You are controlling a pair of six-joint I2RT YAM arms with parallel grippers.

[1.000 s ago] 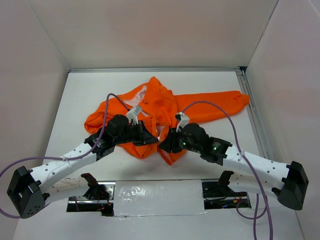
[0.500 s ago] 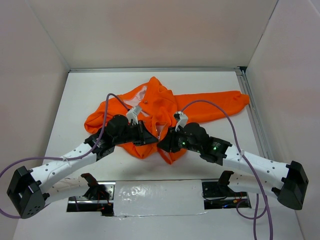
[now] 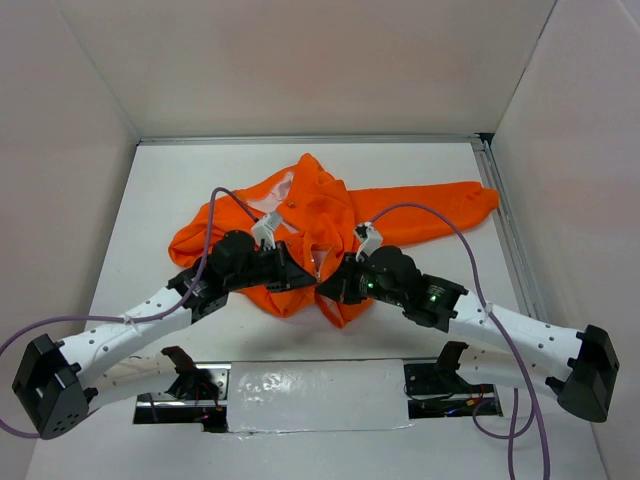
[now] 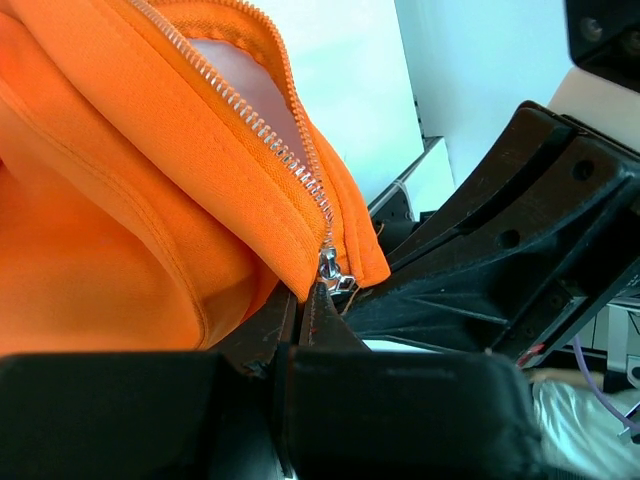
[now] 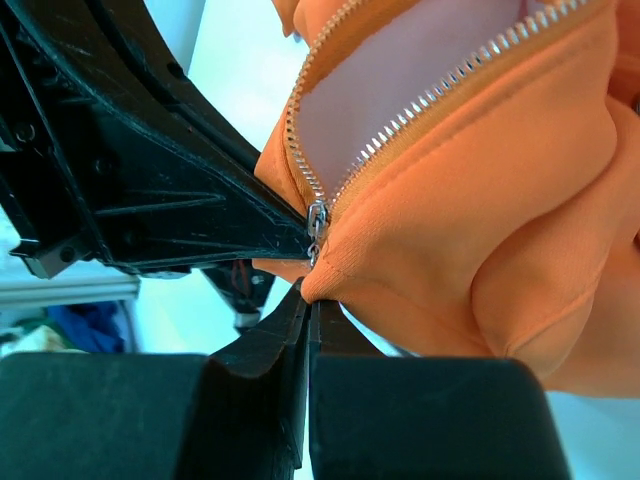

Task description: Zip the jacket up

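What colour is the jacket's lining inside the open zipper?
Pale pinkish-white lining; clearest in the right wrist view.

The bright orange soft fabric jacket (image 3: 320,215) is plain and unpatterned, with a pale pinkish-white lining (image 5: 400,90) and silver metal zipper teeth (image 4: 255,115). The left claw (image 4: 318,295) and right claw (image 5: 308,295) are black. A purple cable (image 3: 408,205) arcs over the white counter (image 3: 180,180).

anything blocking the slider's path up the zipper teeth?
Nothing visible: the slider sits at the bottom of the jacket, both tooth rows above it bare. The rumpled upper stretch is out of view.
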